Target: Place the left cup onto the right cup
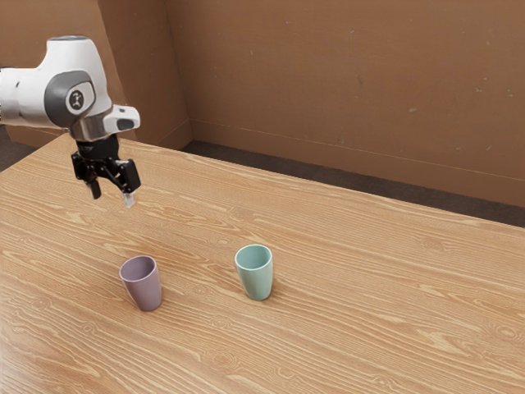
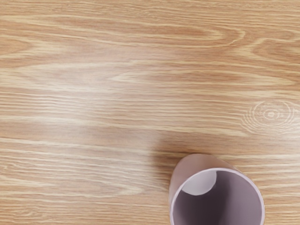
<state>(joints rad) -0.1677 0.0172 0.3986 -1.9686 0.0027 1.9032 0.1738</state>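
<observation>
Wooden table [image 1: 369, 271]; jaws apart, empty, above it.

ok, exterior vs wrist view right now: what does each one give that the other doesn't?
Exterior: the white arm, its jaws open in the air above the table, the teal cup standing upright apart from the purple cup, and the brown walls.
Wrist: a look down into the purple cup, to its floor, plus a ring-shaped knot in the wood grain.
Shared: the purple cup and the wooden table.
</observation>
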